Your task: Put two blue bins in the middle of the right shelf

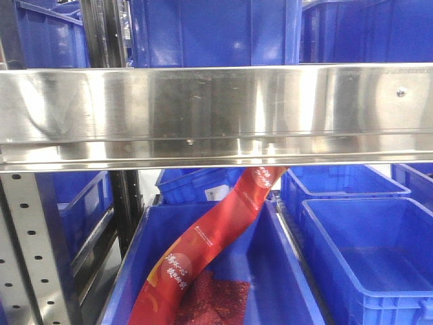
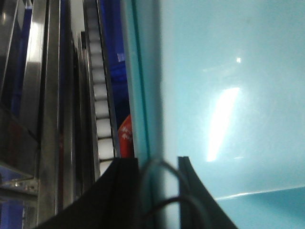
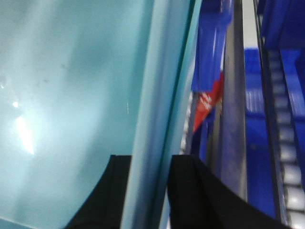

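Left gripper (image 2: 159, 164): black fingers stood either side of a pale light-blue bin (image 2: 228, 95) wall, one inside, one outside; closed narrowly onto the rim.
Right gripper (image 3: 150, 164): likewise straddling the opposite pale wall (image 3: 157, 95), fingers clamped across the rim.
Bin position: carried between the two arms, each holding one side; whether one bin or a nested pair could not be told.
Governing relation: the bin's width ran from one hand to the other, interior facing inward from each; neither arm was nearer, so the load was shared.
Surroundings: steel shelf rail (image 1: 216, 108) filled the front view; dark blue bins (image 1: 365, 237) sat below and above it; a red packet (image 1: 210, 244) leaned in the nearest one.
Judgement: the carry was under way; the shelf lay ahead; both hands would need to advance level and together.
Risk: the rail edge might catch the bin.
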`<state>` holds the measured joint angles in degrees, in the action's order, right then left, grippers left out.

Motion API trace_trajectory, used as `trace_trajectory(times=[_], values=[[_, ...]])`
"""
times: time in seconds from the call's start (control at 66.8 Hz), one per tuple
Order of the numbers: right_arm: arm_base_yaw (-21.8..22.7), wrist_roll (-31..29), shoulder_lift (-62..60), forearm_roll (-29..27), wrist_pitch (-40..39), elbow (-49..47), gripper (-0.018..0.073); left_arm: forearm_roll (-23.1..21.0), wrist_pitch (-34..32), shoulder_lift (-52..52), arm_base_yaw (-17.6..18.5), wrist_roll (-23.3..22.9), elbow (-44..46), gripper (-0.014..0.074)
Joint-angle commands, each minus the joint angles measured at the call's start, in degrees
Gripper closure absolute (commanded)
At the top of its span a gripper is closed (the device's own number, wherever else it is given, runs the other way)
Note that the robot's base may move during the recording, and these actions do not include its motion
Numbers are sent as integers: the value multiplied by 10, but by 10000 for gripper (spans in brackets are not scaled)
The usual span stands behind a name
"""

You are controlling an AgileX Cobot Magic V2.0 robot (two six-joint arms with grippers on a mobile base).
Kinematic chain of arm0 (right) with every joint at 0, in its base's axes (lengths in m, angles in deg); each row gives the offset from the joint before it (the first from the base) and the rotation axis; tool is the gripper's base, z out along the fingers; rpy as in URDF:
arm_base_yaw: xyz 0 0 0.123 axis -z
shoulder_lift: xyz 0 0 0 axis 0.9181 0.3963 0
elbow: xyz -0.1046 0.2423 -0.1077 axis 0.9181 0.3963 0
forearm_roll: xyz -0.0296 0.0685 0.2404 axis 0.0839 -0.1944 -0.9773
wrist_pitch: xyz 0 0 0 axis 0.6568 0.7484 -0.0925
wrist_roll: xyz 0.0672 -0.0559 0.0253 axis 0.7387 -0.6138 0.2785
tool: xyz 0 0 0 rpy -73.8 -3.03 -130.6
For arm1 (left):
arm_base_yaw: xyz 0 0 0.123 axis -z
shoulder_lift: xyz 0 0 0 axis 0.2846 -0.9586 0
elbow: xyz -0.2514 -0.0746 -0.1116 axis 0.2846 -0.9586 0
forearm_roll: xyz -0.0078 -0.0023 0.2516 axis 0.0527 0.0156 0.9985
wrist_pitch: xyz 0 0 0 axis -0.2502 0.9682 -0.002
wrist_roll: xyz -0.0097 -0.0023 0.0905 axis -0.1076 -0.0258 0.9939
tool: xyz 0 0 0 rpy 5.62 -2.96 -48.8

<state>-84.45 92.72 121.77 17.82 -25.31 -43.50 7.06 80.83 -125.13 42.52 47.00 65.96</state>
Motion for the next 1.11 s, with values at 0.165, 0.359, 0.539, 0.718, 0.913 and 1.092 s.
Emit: trace_trajectory(times=[0.165,0.359,0.539,0.718,0.913,1.092], values=[[5,4,58,10,11,-9,713,6,-19,-26,0,10,-44,707],[5,4,94,10,25,-9,713,32,-23,-27,0,10,-94,707],[5,4,108,13,30,-9,713,33,-45,-27,0,10,-121,707],[5,4,111,16,38,-9,602,33,-51,-28,0,10,-124,596],[5,4,109,19,55,-9,115,32,-51,-28,0,10,-124,256],[5,4,92,22,58,-9,1,25,-41,-18,0,10,-122,-9]])
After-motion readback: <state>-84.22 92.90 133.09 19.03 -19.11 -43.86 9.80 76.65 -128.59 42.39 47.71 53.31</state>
